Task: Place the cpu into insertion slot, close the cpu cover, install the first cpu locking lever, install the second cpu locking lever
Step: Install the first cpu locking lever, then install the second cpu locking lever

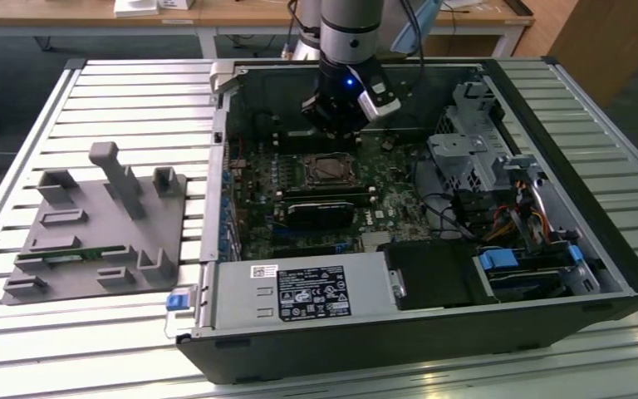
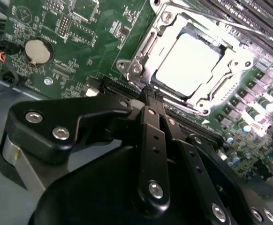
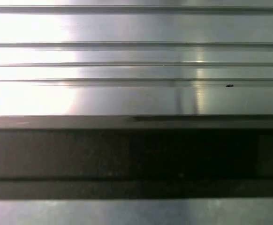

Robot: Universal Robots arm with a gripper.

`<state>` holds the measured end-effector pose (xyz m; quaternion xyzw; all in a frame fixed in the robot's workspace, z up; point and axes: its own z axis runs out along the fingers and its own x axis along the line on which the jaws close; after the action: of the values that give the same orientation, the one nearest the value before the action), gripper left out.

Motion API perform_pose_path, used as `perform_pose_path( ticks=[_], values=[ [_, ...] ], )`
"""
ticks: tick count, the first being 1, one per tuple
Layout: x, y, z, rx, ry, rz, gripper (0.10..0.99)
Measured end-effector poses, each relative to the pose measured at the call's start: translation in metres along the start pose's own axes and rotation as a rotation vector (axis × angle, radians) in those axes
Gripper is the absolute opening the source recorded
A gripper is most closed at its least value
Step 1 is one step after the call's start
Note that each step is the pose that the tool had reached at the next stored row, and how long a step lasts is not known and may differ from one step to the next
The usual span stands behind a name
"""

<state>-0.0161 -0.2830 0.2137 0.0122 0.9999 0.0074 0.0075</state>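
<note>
In the exterior view, the gripper [image 1: 336, 125] hung inside the open computer case [image 1: 585, 274], just above the insertion slot [image 1: 331, 169] on the green motherboard [image 1: 255, 208]. The case lay on a slatted metal table [image 1: 130, 91], with a grey moulded fixture [image 1: 97, 229] beside it on the exterior view's left and wooden desks [image 1: 242, 15] behind.

In the second wrist view, the cpu [image 2: 187, 63] sat in the socket and the cpu cover [image 2: 146, 51] lay flat around it, so the seating and closing steps looked done. I could not tell whether either locking lever was latched. The fingers [image 2: 148, 101] were pressed together with nothing between them, their tips close to the cover's near edge; contact could not be judged.

In the first wrist view, pale metal slats [image 3: 136, 61] ran across above a dark band [image 3: 136, 154].
</note>
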Motion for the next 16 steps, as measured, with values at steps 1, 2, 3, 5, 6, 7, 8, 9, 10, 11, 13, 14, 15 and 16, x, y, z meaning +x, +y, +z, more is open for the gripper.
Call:
perform_pose_path(
  ticks=[1, 2, 3, 5, 6, 7, 8, 9, 10, 11, 13, 14, 15, 16],
  values=[
    [0.0, -0.0001, 0.0, 0.0, 0.0, 0.0, 0.106],
    [0.0, -0.0002, 0.0, 0.0, 0.0, 0.0, 0.106],
    [0.0, -0.0003, 0.0, 0.0, 0.0, 0.0, 0.106],
    [0.0, -0.0005, 0.0, 0.0, 0.0, 0.0, 0.106],
    [0.0, -0.001, -0.0001, 0.0, 0.0, 0.0, 0.106],
    [0.0, -0.0015, 0.0, 0.0, 0.0, 0.0, 0.106],
    [0.0, -0.0017, 0.0, 0.0, 0.0, 0.0, 0.106],
    [0.0, -0.0019, -0.0001, 0.0, 0.0001, 0.0, 0.106],
    [0.0, -0.0021, -0.0001, 0.0, 0.0001, 0.0, 0.106],
    [0.0, -0.0022, -0.0001, 0.0, 0.0001, 0.0, 0.106],
    [-0.0001, -0.0028, -0.0001, 0.0, 0.0001, 0.0, 0.106],
    [-0.0001, -0.003, -0.0001, 0.0, 0.0, 0.0, 0.106],
    [-0.0001, -0.0033, -0.0001, 0.0, 0.0, 0.0, 0.106],
    [0.0, -0.0035, -0.0001, 0.0, 0.0, 0.0, 0.106]
  ],
)
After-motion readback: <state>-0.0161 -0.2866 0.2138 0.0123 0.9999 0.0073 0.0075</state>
